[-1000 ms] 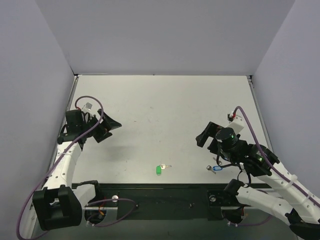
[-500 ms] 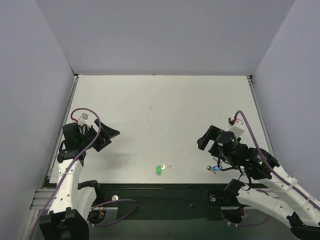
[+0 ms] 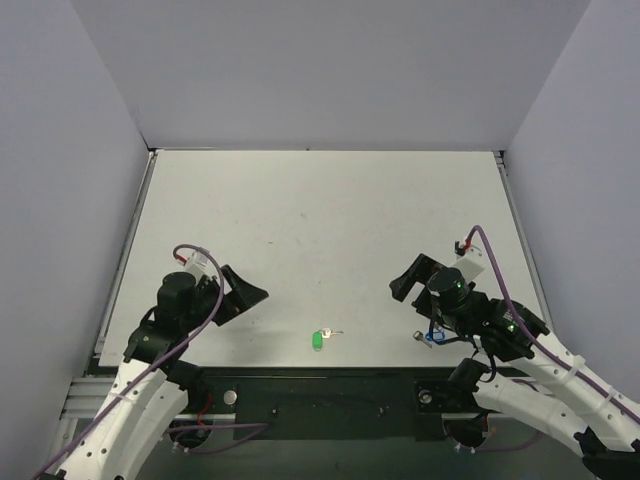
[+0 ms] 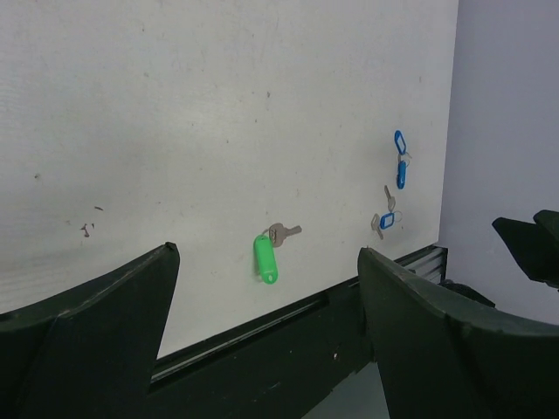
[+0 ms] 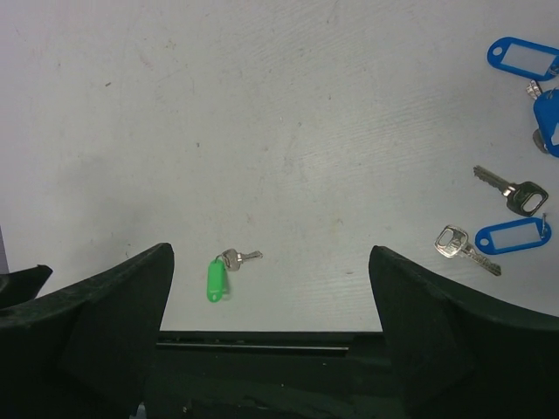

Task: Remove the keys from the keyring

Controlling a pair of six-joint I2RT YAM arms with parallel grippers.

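The green tag (image 3: pixel 318 339) and a small silver key (image 3: pixel 334 333) lie together on the white table near its front edge, joined by the thin keyring (image 5: pixel 222 258). They also show in the left wrist view, tag (image 4: pixel 265 258) and key (image 4: pixel 283 232), and in the right wrist view, tag (image 5: pixel 216 279) and key (image 5: pixel 238 257). My left gripper (image 3: pixel 248 292) is open and empty, left of the set and a little beyond it. My right gripper (image 3: pixel 408 277) is open and empty, to its right. Both point towards the set, apart from it.
Several blue-tagged keys (image 5: pixel 514 236) and a black-headed key (image 5: pixel 511 192) lie on the table by the right arm (image 3: pixel 432 337); the left wrist view shows them too (image 4: pixel 399 157). The black front rail (image 3: pixel 330 380) runs just in front of the green set. Grey walls enclose the table.
My left arm has swung in from the table's left edge, bringing its gripper nearer the front and right, towards the green set. The right gripper has shifted only slightly. The keys have not moved.
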